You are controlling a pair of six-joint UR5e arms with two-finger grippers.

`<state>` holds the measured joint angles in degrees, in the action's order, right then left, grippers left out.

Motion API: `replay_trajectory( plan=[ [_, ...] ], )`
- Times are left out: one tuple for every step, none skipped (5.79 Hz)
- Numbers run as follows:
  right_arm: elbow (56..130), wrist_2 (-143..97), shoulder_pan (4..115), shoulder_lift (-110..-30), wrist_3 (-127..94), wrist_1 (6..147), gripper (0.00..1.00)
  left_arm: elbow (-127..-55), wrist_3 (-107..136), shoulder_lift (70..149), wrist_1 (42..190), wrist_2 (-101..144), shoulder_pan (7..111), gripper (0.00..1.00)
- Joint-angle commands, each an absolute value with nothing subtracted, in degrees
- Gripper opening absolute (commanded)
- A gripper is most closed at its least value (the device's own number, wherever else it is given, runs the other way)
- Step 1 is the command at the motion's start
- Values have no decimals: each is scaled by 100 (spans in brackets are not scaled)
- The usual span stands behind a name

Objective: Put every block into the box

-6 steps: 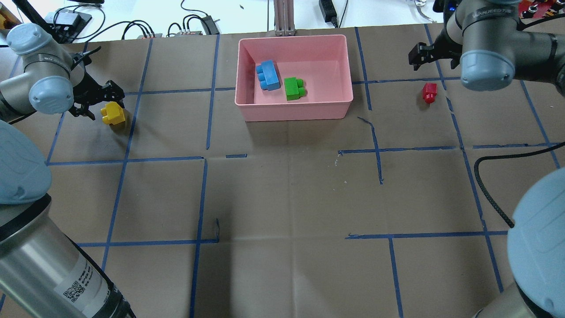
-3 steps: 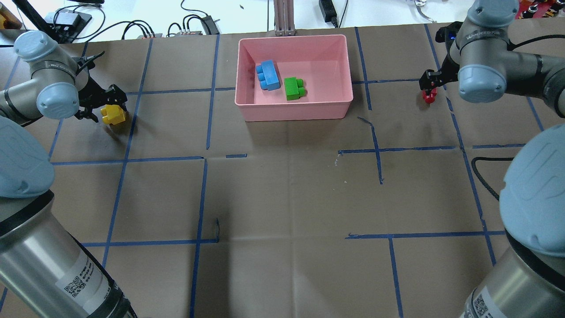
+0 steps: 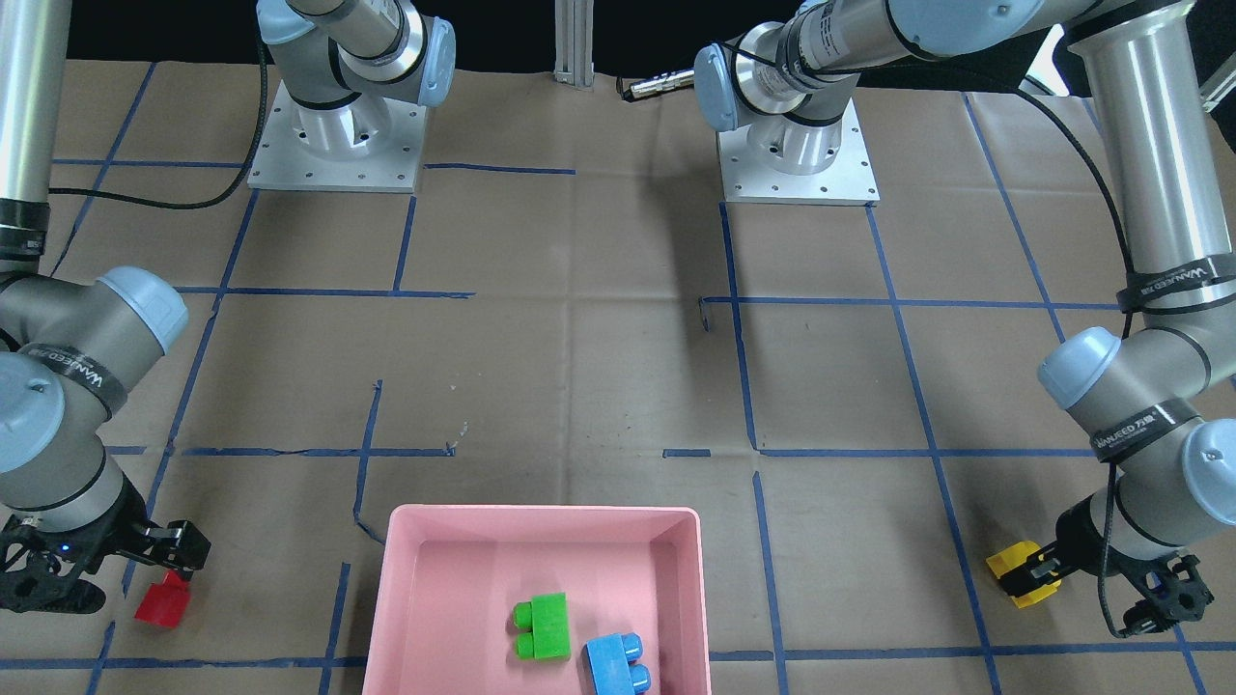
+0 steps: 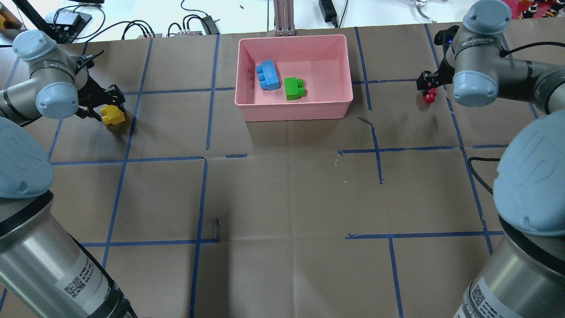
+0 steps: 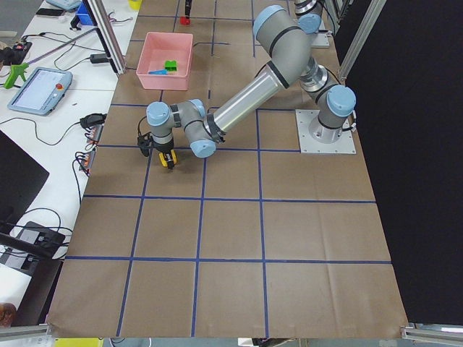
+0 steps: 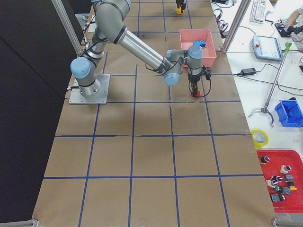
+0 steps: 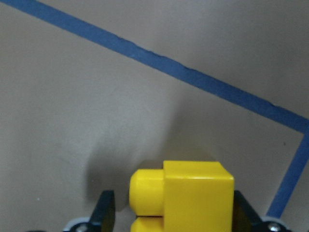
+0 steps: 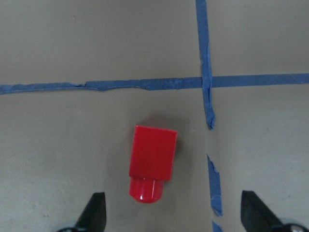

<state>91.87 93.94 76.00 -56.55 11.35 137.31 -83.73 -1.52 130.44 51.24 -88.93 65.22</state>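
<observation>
The pink box (image 4: 293, 106) stands at the table's far middle and holds the blue block (image 4: 268, 75) and the green block (image 4: 294, 88). The yellow block (image 4: 113, 115) lies on the table at far left. My left gripper (image 4: 107, 106) is open and straddles it; in the left wrist view the yellow block (image 7: 193, 193) sits between the fingers (image 7: 105, 212). The red block (image 4: 429, 97) lies at far right. My right gripper (image 4: 427, 86) is open just over it, and in the right wrist view the red block (image 8: 150, 162) lies between the wide-spread fingertips (image 8: 94, 212).
Blue tape lines (image 4: 203, 194) grid the brown paper table cover. Cables and small devices (image 4: 194, 24) lie past the far edge. A black cable (image 4: 479, 174) runs by the right arm's base. The box (image 3: 541, 512) also shows in the front view.
My right gripper has moved from up and left of the red block to right over it. My left gripper has shifted a little and come closer around the yellow block.
</observation>
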Motion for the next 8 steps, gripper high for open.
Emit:
replay_trajectory(
  plan=[
    [9158, 9045, 7603, -5476, 1064, 13799, 98, -8376, -254, 13025, 5159, -8877, 6513, 53],
    [9132, 8957, 7603, -5389, 1072, 13834, 98, -8376, -333, 13025, 5185, -8886, 6513, 41],
    [9141, 8965, 7594, -5379, 1090, 13947, 98, -8350, -351, 12982, 5212, -8903, 6513, 28],
    [9132, 8965, 7585, -5370, 1125, 13948, 98, -8184, -456, 12903, 5334, -8921, 6521, 28],
    [9123, 8956, 7568, -5327, 1142, 13957, 97, -8000, -805, 12598, 5744, -8912, 6539, 28],
    [9088, 8965, 7550, -5274, 1143, 14148, 97, -7685, -983, 12351, 6531, -8764, 6696, 28],
    [9079, 8956, 7550, -5221, 1143, 14203, 97, -7290, -967, 12201, 7122, -8362, 7115, 28],
    [9079, 8956, 7541, -5169, 1134, 14247, 95, -6738, -915, 12234, 7476, -8376, 7589, 29]
  ],
)
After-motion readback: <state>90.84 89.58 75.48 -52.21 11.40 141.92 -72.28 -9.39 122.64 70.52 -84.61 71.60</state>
